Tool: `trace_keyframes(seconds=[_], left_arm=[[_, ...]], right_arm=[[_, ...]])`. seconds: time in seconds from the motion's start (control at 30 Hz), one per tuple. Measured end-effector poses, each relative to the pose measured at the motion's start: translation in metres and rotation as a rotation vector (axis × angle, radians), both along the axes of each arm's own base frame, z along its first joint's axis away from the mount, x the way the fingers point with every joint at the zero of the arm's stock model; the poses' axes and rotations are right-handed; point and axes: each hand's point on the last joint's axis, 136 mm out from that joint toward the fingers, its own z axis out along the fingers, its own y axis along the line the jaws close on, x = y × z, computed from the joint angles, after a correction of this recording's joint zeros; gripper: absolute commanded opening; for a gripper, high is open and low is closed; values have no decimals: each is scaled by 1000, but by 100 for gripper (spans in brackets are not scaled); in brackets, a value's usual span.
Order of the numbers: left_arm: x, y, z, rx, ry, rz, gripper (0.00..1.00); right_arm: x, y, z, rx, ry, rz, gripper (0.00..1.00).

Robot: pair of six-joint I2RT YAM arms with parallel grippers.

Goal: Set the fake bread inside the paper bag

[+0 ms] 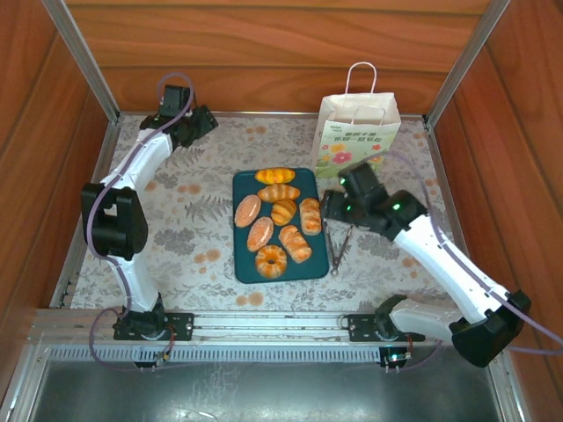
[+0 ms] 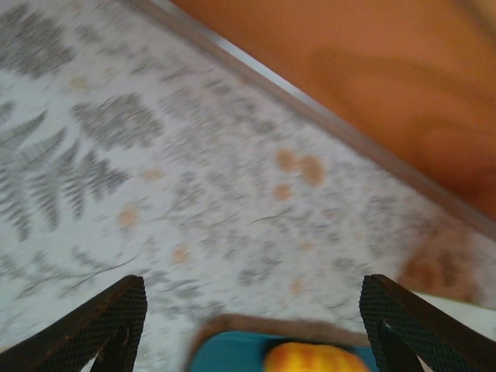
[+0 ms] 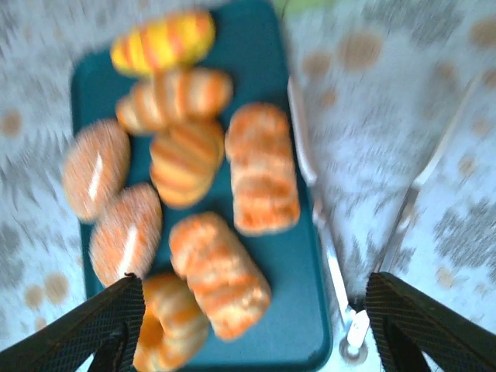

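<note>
"Both sets of jaws are spread wide with nothing between them. The right gripper [image 1: 337,205] hangs above the right edge of the tray [image 1: 242,264]. Through its own camera the right gripper [image 3: 254,280] frames the pastries from above. The left gripper [image 1: 199,120] sits well away in the far left corner of the table, and its camera, set between its parted fingers [image 2: 116,318], catches only a corner of the tray [image 2: 225,353]."

"Where is the bread?"

"All eight pieces of fake bread [image 1: 283,212] lie on the dark teal tray in the middle of the fern-print tablecloth [image 1: 193,220]. They are packed close, and several touch. A ring doughnut [image 1: 271,260] is nearest the arms, and a yellow striped loaf [image 1: 275,176] is farthest. None is in the paper bag [image 1: 356,132], which stands upright at the back, just behind the right gripper, handles up."

"Anything else nearby?"

"Metal tongs [image 1: 339,246] lie on the cloth, just beside the tray's right edge."

"How would the bread handle?"

"My guess is light and fairly stiff, with a glossy skin that could slip. I would pinch a loaf across its narrow middle, starting with the right-hand loaf [image 3: 262,167], since it has free space on one side. The bag looks thin and light, so a nudge could tip it."
</note>
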Motion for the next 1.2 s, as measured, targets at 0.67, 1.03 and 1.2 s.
trace_keyframes(seconds=[0.67, 1.03, 1.2], left_arm=[[62, -177, 122, -224, -340, -414, 81], [46, -241, 81, -255, -271, -534, 81], [45, -240, 64, -236, -233, -529, 81]], right_arm=[[123, -118, 132, 262, -235, -407, 81], [167, -93, 108, 448, -147, -340, 81], [184, -81, 105, 533, -135, -316, 81]])
